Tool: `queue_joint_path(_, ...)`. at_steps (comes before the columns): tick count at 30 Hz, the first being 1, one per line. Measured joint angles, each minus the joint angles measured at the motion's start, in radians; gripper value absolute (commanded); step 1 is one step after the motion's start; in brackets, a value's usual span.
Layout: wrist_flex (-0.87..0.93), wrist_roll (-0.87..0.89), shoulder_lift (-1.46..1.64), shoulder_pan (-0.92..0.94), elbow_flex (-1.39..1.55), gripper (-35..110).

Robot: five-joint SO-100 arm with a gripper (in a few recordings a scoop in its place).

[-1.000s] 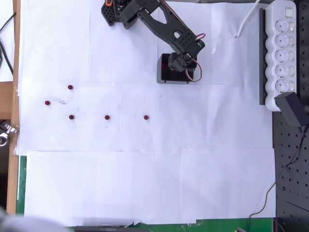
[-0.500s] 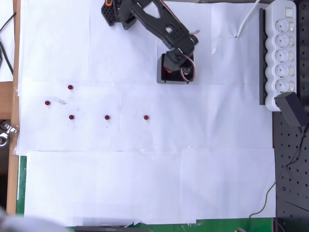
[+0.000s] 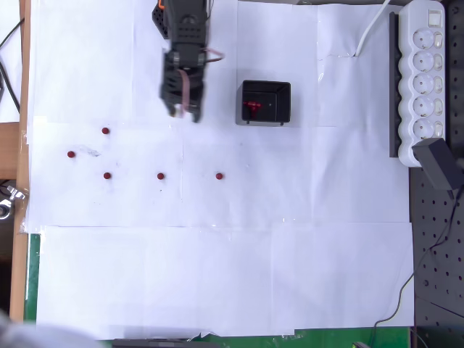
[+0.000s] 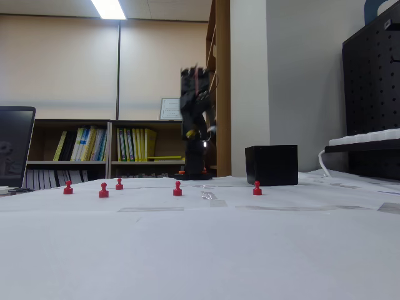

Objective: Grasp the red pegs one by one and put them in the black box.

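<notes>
Gripper (image 3: pixel 185 110) is hanging above the paper-covered table (image 3: pixel 217 275), left of the box (image 3: pixel 266 102) in the overhead view and well apart from it; nothing is showing between its fingertips, but whether the jaws are parted or closed I cannot tell, and the fixed view is blurring the arm (image 4: pixel 196 106). Box is sitting open-topped with red already lying inside.

Five pegs are standing loose on the paper below and left of the gripper: one (image 3: pixel 219 175) lying closest to the box, one (image 3: pixel 160 175) almost straight below the gripper, then three further left (image 3: pixel 107 175), (image 3: pixel 106 131), (image 3: pixel 70 154). From the side each is looking like a small pawn, round head over a wider foot (image 4: pixel 177 189).

Judging by that, they are probably being light, hard and smooth plastic, so likely to tip or squirt sideways if pinched off-centre. Closing on the narrow waist under the head, coming straight down, seems the safest hold.
</notes>
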Motion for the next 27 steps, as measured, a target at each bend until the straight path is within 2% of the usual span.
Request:
queue_joint_path(10,-0.626,0.104,0.049,0.275,-0.337,17)
queue_joint_path(27,-1.175,0.129,0.347,0.371,-0.446,18)
